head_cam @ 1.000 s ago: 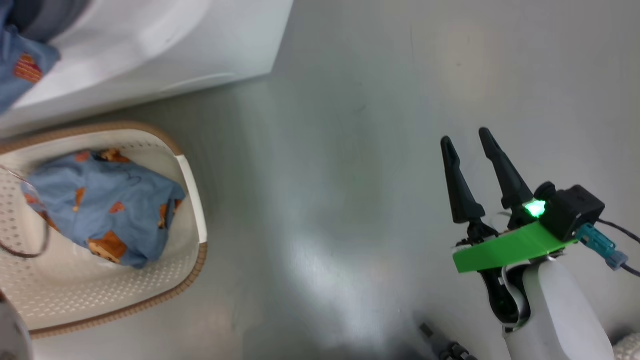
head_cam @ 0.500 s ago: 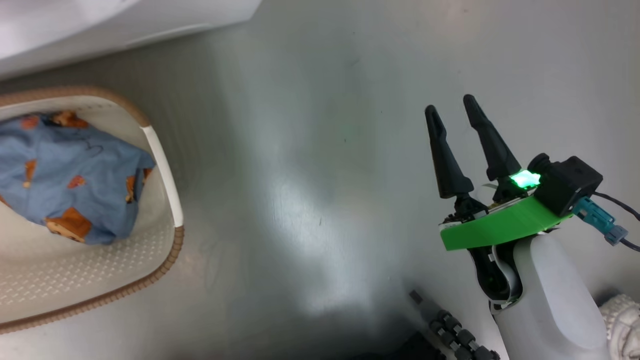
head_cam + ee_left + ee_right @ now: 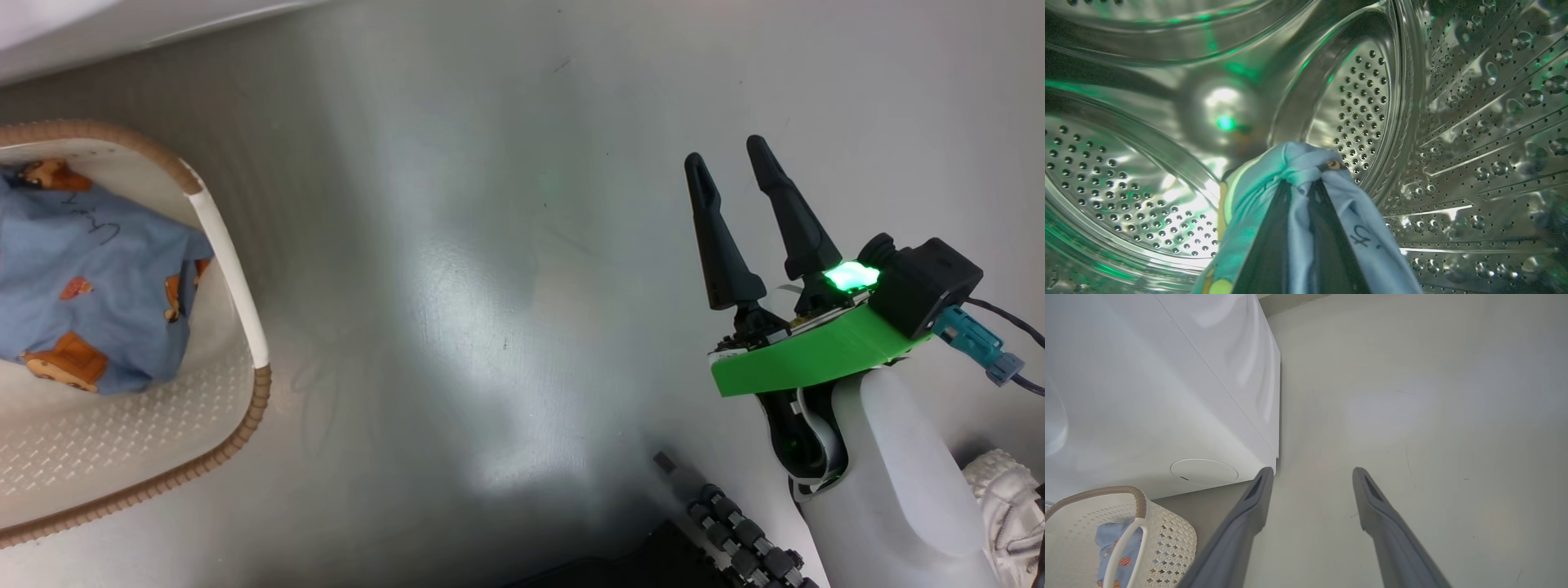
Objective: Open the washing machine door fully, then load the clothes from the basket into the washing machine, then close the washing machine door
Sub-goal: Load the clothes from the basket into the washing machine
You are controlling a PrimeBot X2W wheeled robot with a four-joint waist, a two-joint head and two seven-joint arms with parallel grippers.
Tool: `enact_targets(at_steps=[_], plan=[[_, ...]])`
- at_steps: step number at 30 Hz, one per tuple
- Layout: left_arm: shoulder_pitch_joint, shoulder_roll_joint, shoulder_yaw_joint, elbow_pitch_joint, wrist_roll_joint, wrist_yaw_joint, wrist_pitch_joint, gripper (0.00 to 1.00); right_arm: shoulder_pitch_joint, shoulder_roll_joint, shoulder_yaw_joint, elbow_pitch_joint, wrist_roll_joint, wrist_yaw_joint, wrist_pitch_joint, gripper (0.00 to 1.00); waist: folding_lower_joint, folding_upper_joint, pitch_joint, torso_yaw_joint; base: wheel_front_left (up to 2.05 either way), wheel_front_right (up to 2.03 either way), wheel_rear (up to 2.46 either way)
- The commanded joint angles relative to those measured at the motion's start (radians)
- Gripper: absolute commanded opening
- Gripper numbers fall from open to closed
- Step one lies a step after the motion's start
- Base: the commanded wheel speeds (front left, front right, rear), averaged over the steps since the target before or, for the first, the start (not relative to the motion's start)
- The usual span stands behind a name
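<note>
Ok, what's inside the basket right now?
One light-blue printed piece lies in the basket, beside its bare perforated bottom. Anything under it is covered, and the basket's left part is out of frame.

Laundry area, washing machine (image 3: 1167, 396), basket (image 3: 253, 400)

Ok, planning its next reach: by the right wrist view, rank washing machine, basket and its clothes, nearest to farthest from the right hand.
1. The washing machine: its corner left of the right hand.
2. The basket: lower left.
3. The clothes: inside the basket.
</note>
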Motion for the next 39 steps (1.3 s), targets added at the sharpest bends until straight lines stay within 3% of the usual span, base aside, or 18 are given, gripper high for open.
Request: enact_targets(at_steps=[1, 6, 9, 10, 11, 12, 24, 39], plan=[[-0.026, 0.061, 0.004, -0.028, 0.008, -0.003, -0.011, 0.00, 0.021, 0.001, 0.015, -0.015, 0.004, 0.003, -0.005, 1.00, 0.0000, -0.0001, -0.002, 0.004, 0.00, 0.00, 0.00], [-0.025, 0.067, -0.005, -0.024, -0.003, -0.003, -0.020, 0.00, 0.017, 0.001, 0.016, -0.013, 0.000, 0.003, -0.005, 1.00, 0.0000, -0.0001, -0.008, 0.016, 0.00, 0.00, 0.00], [-0.009, 0.054, -0.005, 0.064, -0.041, -0.003, 0.005, 0.00, 0.018, 0.001, 0.013, -0.007, -0.006, 0.003, -0.005, 1.00, 0.0000, -0.0001, -0.018, 0.025, 0.00, 0.00, 0.00], [-0.009, 0.050, -0.004, 0.094, -0.055, -0.003, 0.023, 0.29, 0.019, 0.001, 0.013, -0.005, -0.007, 0.003, -0.005, 1.00, 0.0000, -0.0001, -0.021, 0.027, 0.00, 0.00, 0.00], [-0.010, 0.045, -0.004, 0.121, -0.070, -0.003, 0.044, 0.94, 0.019, 0.001, 0.012, -0.004, -0.008, 0.003, -0.005, 1.00, 0.0000, -0.0001, -0.025, 0.030, 0.00, 0.00, 0.00], [-0.011, 0.043, -0.008, 0.142, -0.080, -0.003, 0.059, 1.00, 0.019, 0.001, 0.012, -0.002, -0.008, 0.003, -0.005, 1.00, 0.0000, -0.0001, -0.028, 0.032, 0.00, 0.00, 0.00], [0.050, -0.012, -0.014, 0.220, -0.141, 0.008, 0.064, 1.00, 0.033, 0.001, -0.013, 0.016, -0.035, 0.003, -0.005, 1.00, 0.0000, -0.0001, -0.111, 0.083, 0.00, 0.00, 0.00], [0.317, -0.087, -0.018, 0.130, -0.211, 0.006, 0.012, 1.00, 0.071, 0.001, -0.033, 0.053, -0.078, 0.003, -0.005, 1.00, 0.0000, -0.0001, -0.265, 0.156, 0.00, 0.00, 0.00]])
